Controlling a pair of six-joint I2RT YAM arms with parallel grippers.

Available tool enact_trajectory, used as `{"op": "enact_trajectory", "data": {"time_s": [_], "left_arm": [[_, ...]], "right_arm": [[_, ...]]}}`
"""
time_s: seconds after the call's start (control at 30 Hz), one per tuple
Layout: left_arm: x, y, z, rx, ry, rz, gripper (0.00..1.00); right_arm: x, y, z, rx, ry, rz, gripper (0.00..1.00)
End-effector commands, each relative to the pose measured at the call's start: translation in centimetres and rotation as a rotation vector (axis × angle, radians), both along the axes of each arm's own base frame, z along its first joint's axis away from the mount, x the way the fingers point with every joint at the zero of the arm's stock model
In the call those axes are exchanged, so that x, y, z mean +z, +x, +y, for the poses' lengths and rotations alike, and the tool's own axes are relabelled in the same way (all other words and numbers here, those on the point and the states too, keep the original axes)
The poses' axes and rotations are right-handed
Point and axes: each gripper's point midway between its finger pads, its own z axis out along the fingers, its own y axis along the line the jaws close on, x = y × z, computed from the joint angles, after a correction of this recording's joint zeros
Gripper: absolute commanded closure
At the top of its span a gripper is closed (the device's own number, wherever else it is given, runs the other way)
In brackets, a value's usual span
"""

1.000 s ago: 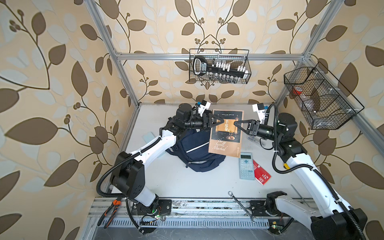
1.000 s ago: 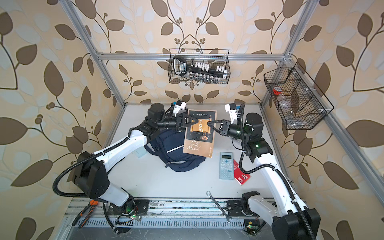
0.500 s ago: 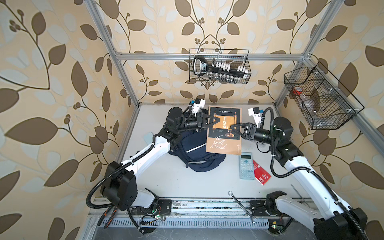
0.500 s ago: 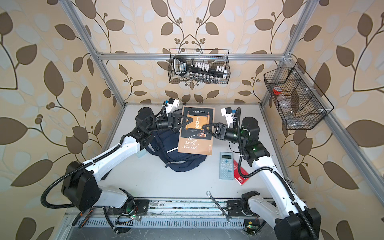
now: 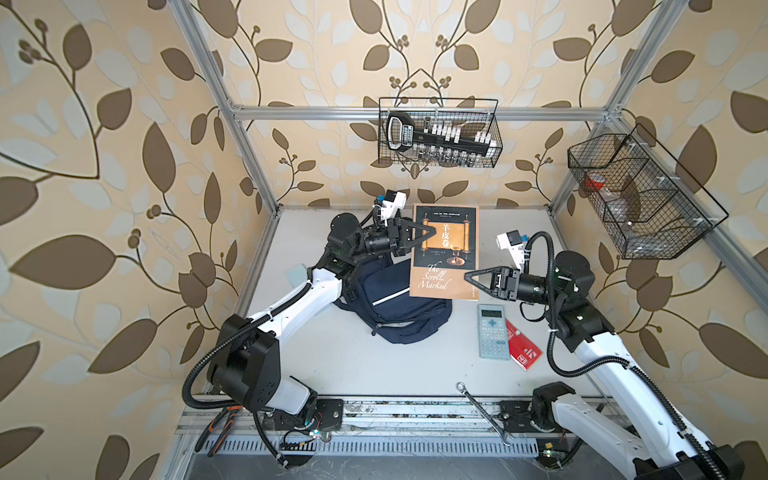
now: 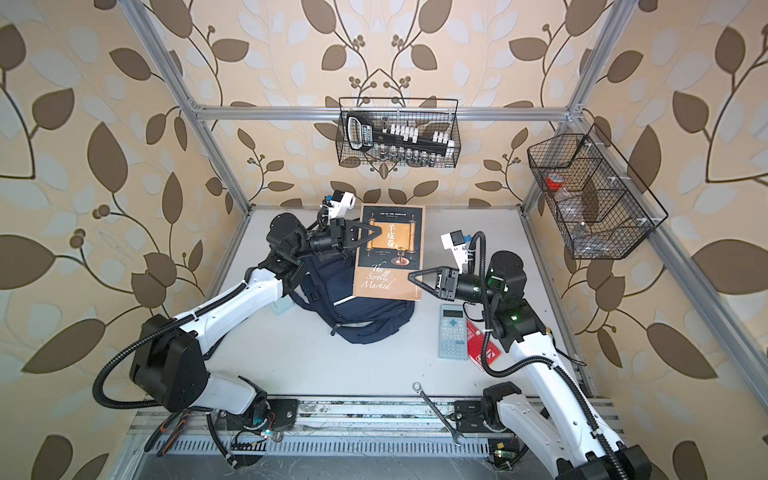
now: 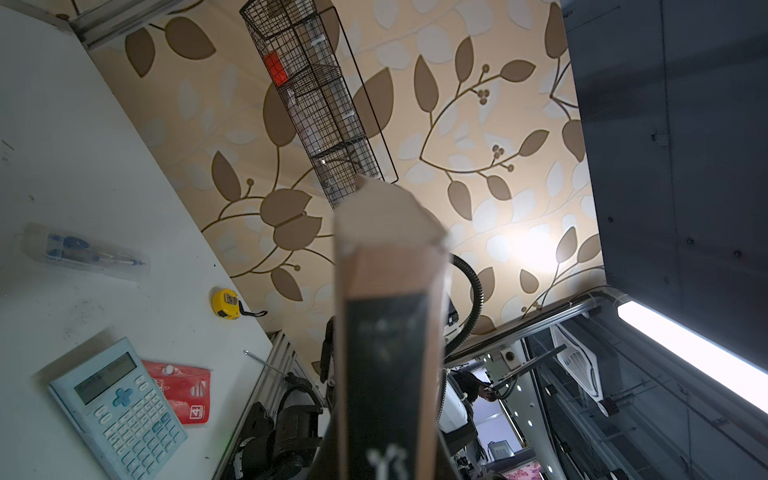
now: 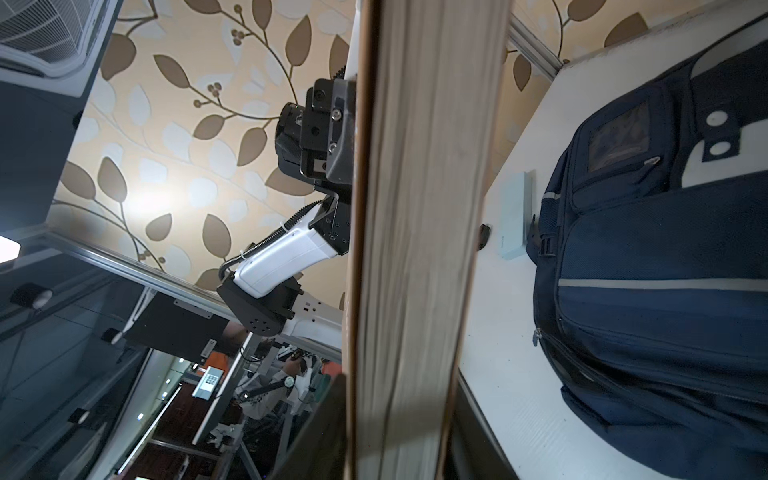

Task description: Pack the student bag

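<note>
Left gripper (image 5: 430, 237) clamps the book (image 5: 444, 266) by its spine, aloft. Right gripper (image 5: 471, 276) straddles the page edge; grip cannot be told. Student bag (image 5: 399, 303) lies beneath the jaws. Apparently nothing packed yet; calculator (image 5: 492, 332) remains below the right jaws.

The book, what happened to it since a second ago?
The left gripper closed on the book and swung it straighter, toward the back wall. The right gripper loosened and slid along its right edge toward the near corner. The student bag, calculator and red packet stayed put.
</note>
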Motion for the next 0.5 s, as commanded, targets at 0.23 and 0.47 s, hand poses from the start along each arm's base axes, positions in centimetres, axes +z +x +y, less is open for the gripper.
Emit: {"op": "enact_trajectory", "data": {"time_s": [0.23, 0.47], "left_arm": [[2.8, -1.2, 0.2, -0.054, -0.079, -0.096, 1.00], [-0.7, 0.1, -1.0, -0.058, 0.022, -0.051, 0.92]], "right_arm": [[1.5, 1.2, 0.8, 0.042, 0.032, -0.037, 0.79], [1.5, 1.3, 0.4, -0.002, 0.007, -0.051, 1.00]]}}
